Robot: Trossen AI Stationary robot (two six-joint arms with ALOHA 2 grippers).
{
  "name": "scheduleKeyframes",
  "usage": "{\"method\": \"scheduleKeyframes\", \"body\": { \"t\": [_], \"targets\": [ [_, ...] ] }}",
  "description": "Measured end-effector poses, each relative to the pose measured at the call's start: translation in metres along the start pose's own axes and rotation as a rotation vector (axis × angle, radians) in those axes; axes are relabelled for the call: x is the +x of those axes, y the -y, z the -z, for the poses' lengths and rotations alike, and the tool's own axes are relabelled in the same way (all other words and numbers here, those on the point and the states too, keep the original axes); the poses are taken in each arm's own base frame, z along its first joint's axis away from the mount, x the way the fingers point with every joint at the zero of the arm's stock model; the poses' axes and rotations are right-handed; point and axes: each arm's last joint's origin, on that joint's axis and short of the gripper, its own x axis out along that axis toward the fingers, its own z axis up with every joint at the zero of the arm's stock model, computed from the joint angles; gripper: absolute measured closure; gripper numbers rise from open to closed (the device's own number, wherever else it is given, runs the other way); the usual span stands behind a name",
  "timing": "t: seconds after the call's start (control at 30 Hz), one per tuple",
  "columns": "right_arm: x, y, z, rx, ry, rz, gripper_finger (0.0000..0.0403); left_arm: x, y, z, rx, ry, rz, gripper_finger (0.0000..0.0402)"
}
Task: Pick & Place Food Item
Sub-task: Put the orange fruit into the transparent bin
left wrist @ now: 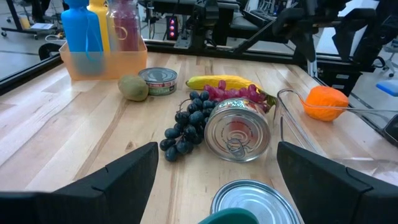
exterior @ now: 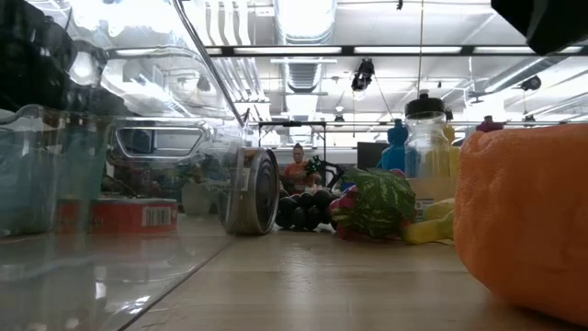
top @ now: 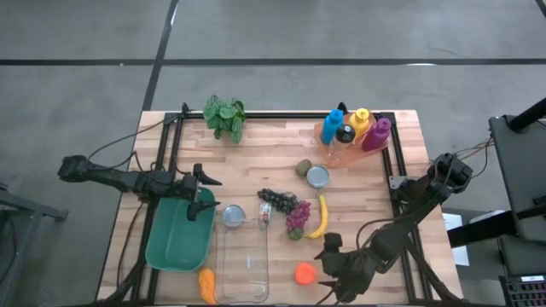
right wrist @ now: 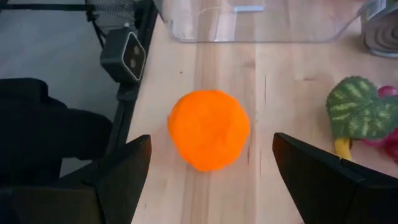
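An orange (right wrist: 208, 129) lies on the wooden table near its front edge, right of a clear plastic container (top: 243, 264). My right gripper (right wrist: 211, 177) is open just right of the orange (top: 305, 273), slanting down at it, with one finger off each side and neither touching it. My left gripper (top: 203, 194) stands open at the table's left, over the far end of a green bin (top: 175, 243). It faces the food in the middle: dark grapes (left wrist: 186, 127), red grapes (top: 299, 217) and a banana (top: 322, 217).
Two tins (top: 232, 215) (top: 265, 213) lie between the bin and the grapes. A third tin (top: 317, 176) and a kiwi (top: 303, 167) sit farther back. A tray of bottles (top: 354, 132) and a plant (top: 224, 115) stand at the far edge. A small orange-yellow piece of food (top: 206, 286) lies front left.
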Motion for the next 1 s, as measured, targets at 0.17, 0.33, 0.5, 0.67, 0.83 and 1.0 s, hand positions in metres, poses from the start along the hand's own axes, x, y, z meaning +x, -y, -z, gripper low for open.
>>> {"method": "scheduleKeyframes", "body": {
  "t": [0.17, 0.33, 0.5, 0.67, 0.83, 1.0],
  "targets": [
    [0.012, 0.000, 0.001, 0.021, 0.020, 0.039, 0.0069, 0.000, 0.000, 0.000, 0.000, 0.000, 0.000, 0.0066],
    [0.029, -0.004, -0.004, 0.011, 0.044, 0.124, 0.0069, 0.000, 0.000, 0.000, 0.000, 0.000, 0.000, 0.0066],
    [0.037, -0.012, -0.013, 0.037, 0.031, 0.136, 0.0069, 0.000, 0.000, 0.000, 0.000, 0.000, 0.000, 0.0066],
    [0.041, -0.017, -0.016, 0.046, 0.015, 0.155, 0.0069, 0.000, 0.000, 0.000, 0.000, 0.000, 0.000, 0.0066],
    [0.040, -0.016, -0.016, 0.090, -0.016, 0.179, 0.0069, 0.000, 0.000, 0.000, 0.000, 0.000, 0.000, 0.0066],
    [0.040, -0.018, -0.018, 0.100, -0.001, 0.171, 0.0069, 0.000, 0.000, 0.000, 0.000, 0.000, 0.000, 0.0066]
  ]
}}
